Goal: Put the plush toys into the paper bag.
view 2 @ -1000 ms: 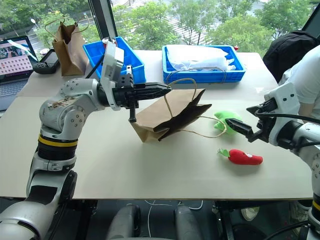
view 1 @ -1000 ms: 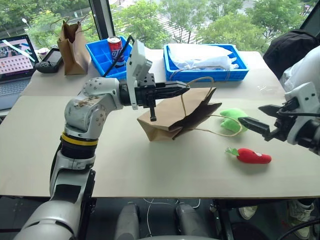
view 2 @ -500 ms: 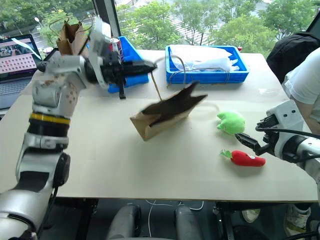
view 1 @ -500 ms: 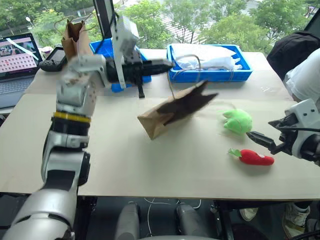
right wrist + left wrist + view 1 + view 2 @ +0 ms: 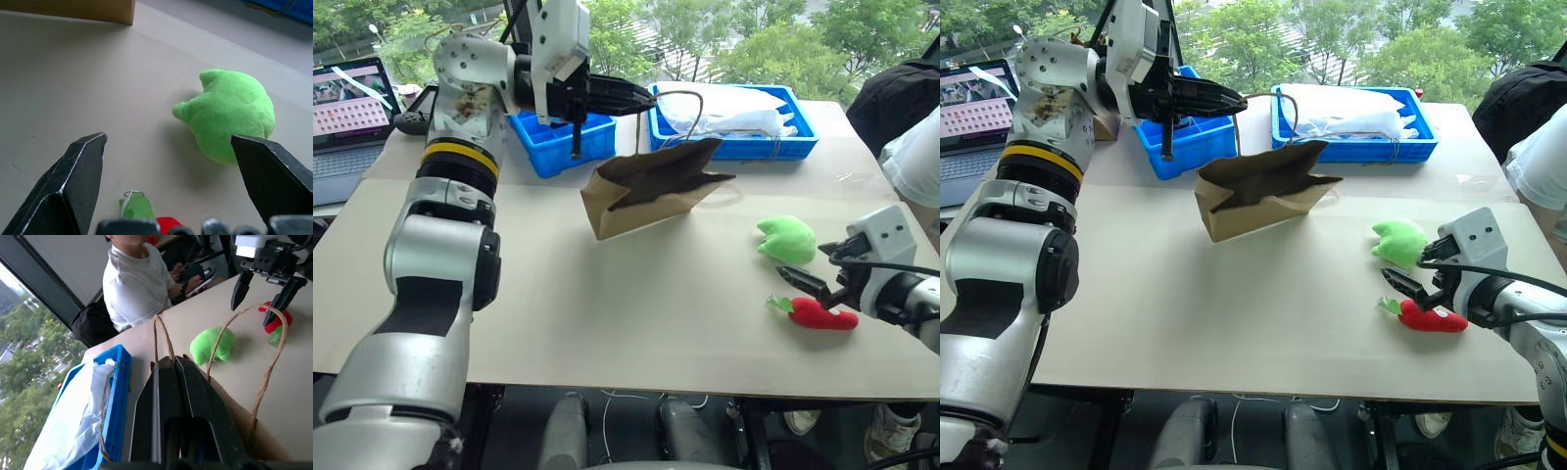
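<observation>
The paper bag [image 5: 641,201] rests on the table, leaning, its mouth turned toward the toys. My left gripper [image 5: 644,98] hangs above it, pointing right, shut on one cord handle [image 5: 163,335]. The other handle [image 5: 266,362] loops free. The lime-green plush toy [image 5: 786,240] lies to the right of the bag. The red plush toy [image 5: 824,314] with a green tip lies nearer the front edge. My right gripper [image 5: 808,271] is open, low over the table, just above the red toy's green end and pointing at the green toy [image 5: 230,115].
Two blue bins stand at the back: a small one [image 5: 553,142] under my left arm and a wide one [image 5: 793,142] holding a white plastic bag. A laptop [image 5: 347,98] is at the far left. A person in a white shirt [image 5: 132,284] sits at the right.
My left gripper rose and swung back toward the bins with the handle, pulling the bag more upright. My right gripper sank toward the red toy. The camera view shifted too.
</observation>
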### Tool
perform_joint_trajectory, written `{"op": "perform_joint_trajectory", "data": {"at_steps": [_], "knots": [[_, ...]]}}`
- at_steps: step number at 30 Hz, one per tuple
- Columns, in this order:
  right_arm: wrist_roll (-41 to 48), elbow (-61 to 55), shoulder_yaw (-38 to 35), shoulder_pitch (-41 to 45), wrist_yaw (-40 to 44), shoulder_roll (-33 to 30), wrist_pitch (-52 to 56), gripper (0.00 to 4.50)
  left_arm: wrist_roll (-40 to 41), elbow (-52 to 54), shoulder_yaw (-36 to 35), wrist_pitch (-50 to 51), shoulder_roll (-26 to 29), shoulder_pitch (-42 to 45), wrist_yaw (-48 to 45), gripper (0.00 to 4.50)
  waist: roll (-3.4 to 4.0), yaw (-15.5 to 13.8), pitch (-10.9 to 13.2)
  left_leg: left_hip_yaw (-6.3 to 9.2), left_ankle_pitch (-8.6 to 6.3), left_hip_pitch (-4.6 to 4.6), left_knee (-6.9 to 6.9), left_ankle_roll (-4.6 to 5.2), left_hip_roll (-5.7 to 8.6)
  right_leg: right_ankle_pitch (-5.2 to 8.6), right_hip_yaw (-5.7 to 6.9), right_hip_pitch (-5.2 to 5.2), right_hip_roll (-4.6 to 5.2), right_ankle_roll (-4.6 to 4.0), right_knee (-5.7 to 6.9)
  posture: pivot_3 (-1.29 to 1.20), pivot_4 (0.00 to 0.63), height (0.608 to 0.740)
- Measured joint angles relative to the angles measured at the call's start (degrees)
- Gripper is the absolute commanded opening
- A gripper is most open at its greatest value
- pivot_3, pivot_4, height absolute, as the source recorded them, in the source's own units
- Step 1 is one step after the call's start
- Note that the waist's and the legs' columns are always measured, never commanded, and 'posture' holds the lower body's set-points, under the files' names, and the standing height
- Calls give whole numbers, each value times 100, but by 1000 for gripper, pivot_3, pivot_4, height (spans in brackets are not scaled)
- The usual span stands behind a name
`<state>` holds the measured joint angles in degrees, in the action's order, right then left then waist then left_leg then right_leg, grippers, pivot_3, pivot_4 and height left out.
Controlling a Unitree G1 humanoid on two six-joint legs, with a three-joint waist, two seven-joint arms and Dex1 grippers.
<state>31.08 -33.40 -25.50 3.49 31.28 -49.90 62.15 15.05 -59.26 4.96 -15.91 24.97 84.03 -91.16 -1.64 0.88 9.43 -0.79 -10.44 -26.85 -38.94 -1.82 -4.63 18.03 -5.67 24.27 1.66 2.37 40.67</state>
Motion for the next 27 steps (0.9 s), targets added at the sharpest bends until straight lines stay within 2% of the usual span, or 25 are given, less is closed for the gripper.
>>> {"op": "perform_joint_trajectory", "data": {"at_steps": [1, 6, 12, 17, 23, 26, 27], "knots": [[5, -1, -2, -15, 1, -1, 7, 4478, 121, 171, 74, 102, -6, -112, -54, 0, 1, 4, 0, 1, 0, 1, -1, 0, 0, -1, 0, -1, 0, -2, 2, 0, 150, 676], [-34, -39, -96, -440, 172, -386, 41, 4478, 1336, 2617, 657, 1979, 267, -1561, -110, 0, 14, 34, 1, 12, 2, 0, -3, -2, -1, -1, 2, -5, -3, -4, 12, 0, 150, 676], [-171, 96, -268, -952, 740, -1126, -48, 4478, 1670, 4121, 517, 3243, 232, -2355, 213, 0, 16, 15, 0, 23, 11, 13, -12, 5, 6, 3, 4, -22, -4, 2, 20, 0, 150, 676], [-651, 569, -147, -1358, 1162, -1468, -759, 4478, 1695, 4790, 479, 3793, 149, -2841, 647, 0, 16, 15, 0, 29, 15, 15, -18, 9, 10, 8, 4, -26, -4, 12, 22, 0, 150, 676], [-1133, 1306, 775, -1138, 1627, -1526, -1876, 4478, 1709, 5176, 400, 4219, 80, -3106, 992, 0, 16, 46, 0, 31, 17, 20, -18, 9, 11, 8, 3, -28, -5, 12, 26, 0, 150, 676], [-1339, 1826, 1268, -847, 1683, -1388, -2222, 3775, 1839, 5368, 348, 4509, -11, -3212, 1220, 0, 16, 33, 0, 32, 18, 18, -21, 8, 13, 7, 3, -28, -3, 11, 29, 0, 150, 676], [-1423, 2004, 1433, -771, 1699, -1342, -2337, 3420, 1895, 5451, 320, 4650, -24, -3256, 1309, 0, 16, 29, 0, 32, 18, 18, -21, 8, 15, 7, 3, -28, -2, 10, 29, 0, 150, 676]]}}
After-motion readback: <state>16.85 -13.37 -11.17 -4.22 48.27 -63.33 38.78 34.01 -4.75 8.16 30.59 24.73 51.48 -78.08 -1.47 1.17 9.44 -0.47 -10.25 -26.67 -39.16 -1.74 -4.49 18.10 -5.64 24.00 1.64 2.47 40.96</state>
